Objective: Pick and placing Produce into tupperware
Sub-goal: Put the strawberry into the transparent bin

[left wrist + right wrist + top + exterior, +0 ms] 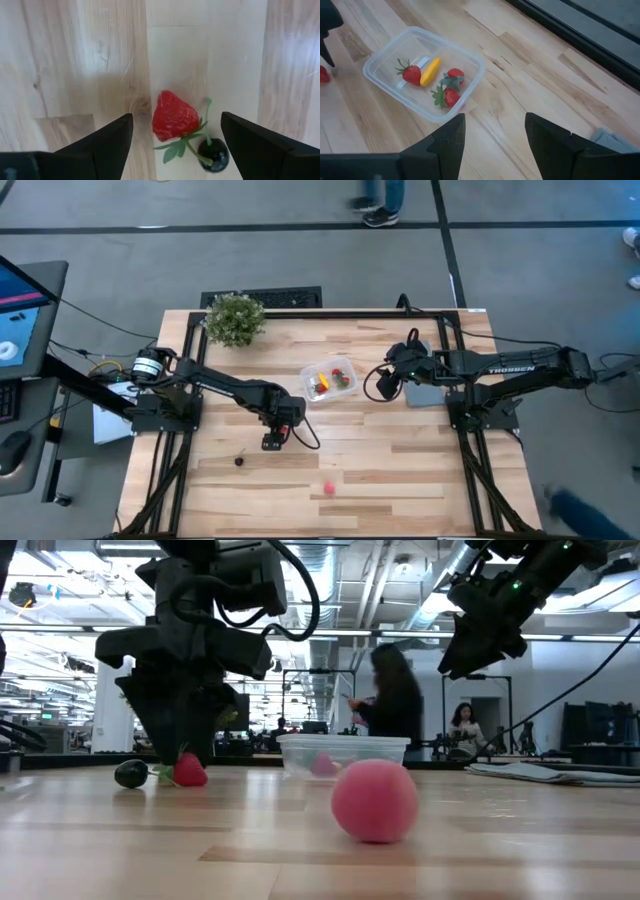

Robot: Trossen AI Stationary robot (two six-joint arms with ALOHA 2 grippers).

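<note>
Grey floor (300,250); ceiling pipes (380,580); two people (395,700) behind table; monitor (25,310) at left.

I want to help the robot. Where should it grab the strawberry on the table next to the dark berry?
Probably from above, pinching the strawberry's red sides. The open left gripper already straddles it. The leafy end touches the dark berry, so grip away from that end.

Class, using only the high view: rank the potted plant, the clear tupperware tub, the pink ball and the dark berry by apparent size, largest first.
1. Potted plant
2. Tupperware tub, only slightly smaller than the plant
3. Pink ball
4. Dark berry, close to the ball, so that pair is unsure.
</note>
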